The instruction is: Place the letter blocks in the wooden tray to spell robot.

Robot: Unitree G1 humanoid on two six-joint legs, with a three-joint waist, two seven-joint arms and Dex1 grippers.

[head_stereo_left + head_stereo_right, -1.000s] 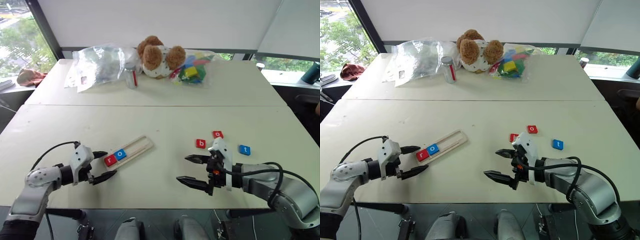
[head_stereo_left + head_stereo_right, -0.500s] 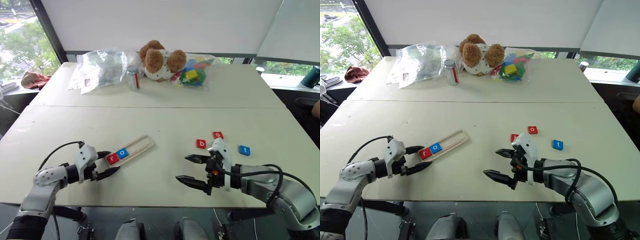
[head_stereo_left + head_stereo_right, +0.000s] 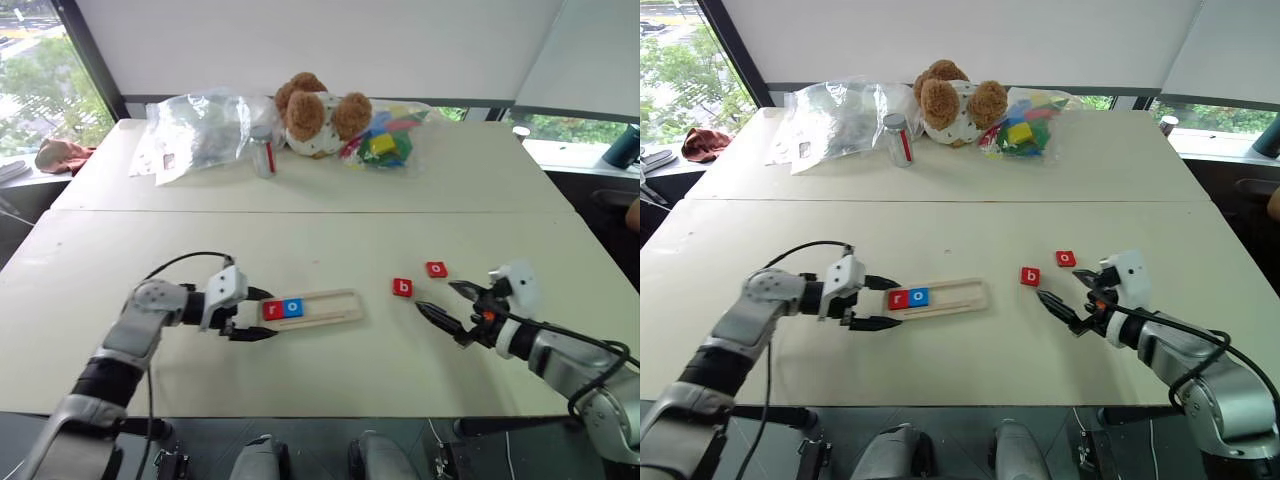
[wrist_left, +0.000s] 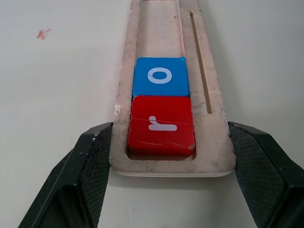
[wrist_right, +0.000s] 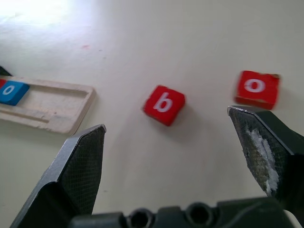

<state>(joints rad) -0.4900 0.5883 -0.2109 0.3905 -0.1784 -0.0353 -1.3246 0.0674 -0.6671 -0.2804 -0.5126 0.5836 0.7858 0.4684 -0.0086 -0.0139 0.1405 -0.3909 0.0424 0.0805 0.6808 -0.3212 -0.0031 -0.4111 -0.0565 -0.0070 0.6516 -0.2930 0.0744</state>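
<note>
White tabletop. Teddy bear, plastic bag and a bag of toy blocks at the far edge. Wooden tray lies near the front, left of centre. Left tool is clamped on the tray's left end, one finger each side. Right tool hangs with fingers wide apart, empty, just right of the loose tiles. Red r tile and blue o tile sit touching in the tray. Red b tile and red o tile lie on the tabletop.
</note>
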